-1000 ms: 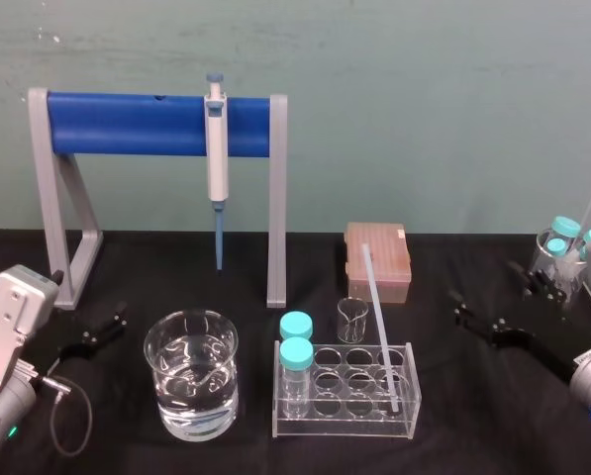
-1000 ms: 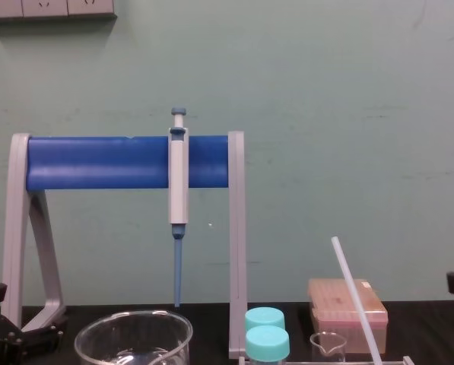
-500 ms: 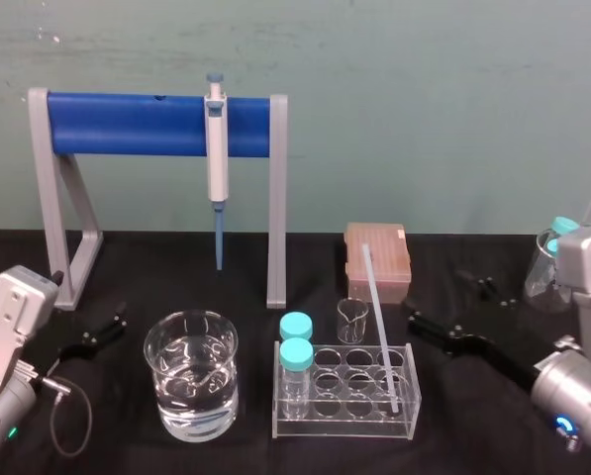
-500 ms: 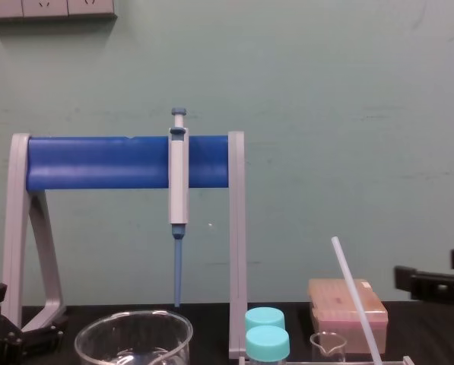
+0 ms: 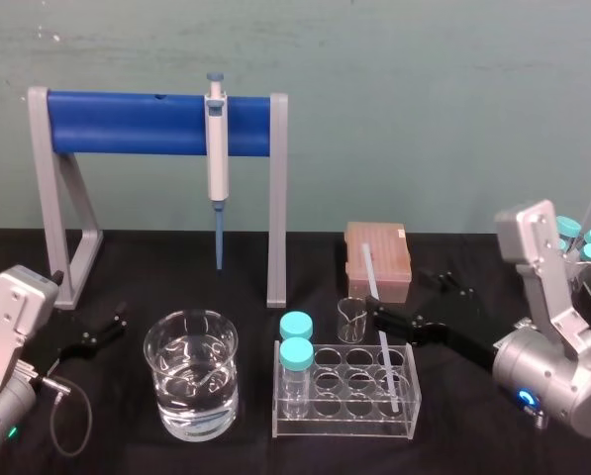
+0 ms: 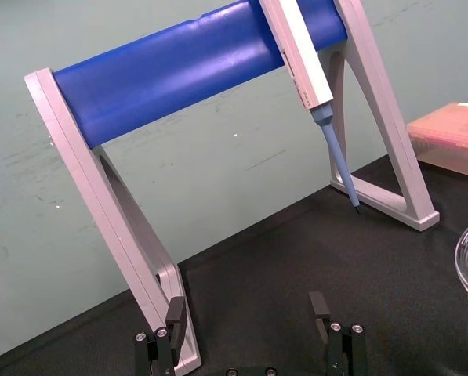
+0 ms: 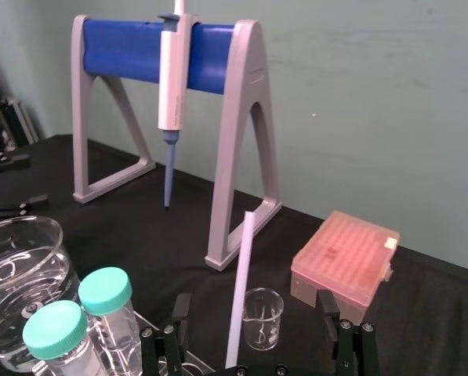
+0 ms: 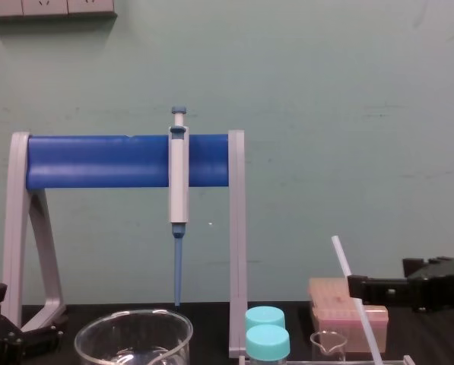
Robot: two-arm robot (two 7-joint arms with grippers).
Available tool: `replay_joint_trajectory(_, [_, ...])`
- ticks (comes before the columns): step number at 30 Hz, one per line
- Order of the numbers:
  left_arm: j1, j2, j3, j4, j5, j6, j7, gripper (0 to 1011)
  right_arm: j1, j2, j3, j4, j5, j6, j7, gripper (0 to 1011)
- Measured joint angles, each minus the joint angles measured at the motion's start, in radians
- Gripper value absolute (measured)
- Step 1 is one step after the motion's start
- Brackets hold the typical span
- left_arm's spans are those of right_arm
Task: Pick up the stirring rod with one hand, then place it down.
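Watching remotely, I saw the right gripper (image 7: 255, 307) with its fingers apart and the stirring rod (image 7: 239, 290) between them. The rod leaned in the clear rack (image 5: 344, 396) on the tabletop (image 5: 176, 277). The left gripper (image 6: 247, 313) sat low at left, fingers apart.

Silver-grey casings (image 5: 544, 259), blue LED (image 5: 526, 399); left pincer (image 5: 97, 332), right pincer (image 5: 402, 297) blk.

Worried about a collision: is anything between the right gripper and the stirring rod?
Nothing visible. The open right gripper faces the stirring rod, which lines up with its finger gap; the small beaker stands beyond it.
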Motion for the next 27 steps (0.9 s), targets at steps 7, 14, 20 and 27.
replay_joint_trajectory(7, [0.0, 0.0, 0.0, 0.0, 0.0, 0.0, 0.0, 1005, 0.058, -0.002, -0.016, 0.001, -0.004, 0.098, 0.052, 1003])
replay_joint_trajectory(14, [0.0, 0.0, 0.0, 0.0, 0.0, 0.0, 0.0, 1005, 0.1, -0.01, -0.032, 0.016, -0.004, 0.158, 0.082, 1003])
replay_joint_trajectory(20, [0.0, 0.0, 0.0, 0.0, 0.0, 0.0, 0.0, 1005, 0.136, -0.027, -0.039, 0.06, -0.017, 0.186, 0.079, 1003])
replay_joint_trajectory(27, [0.0, 0.0, 0.0, 0.0, 0.0, 0.0, 0.0, 1005, 0.158, -0.059, -0.036, 0.117, -0.025, 0.194, 0.065, 1003])
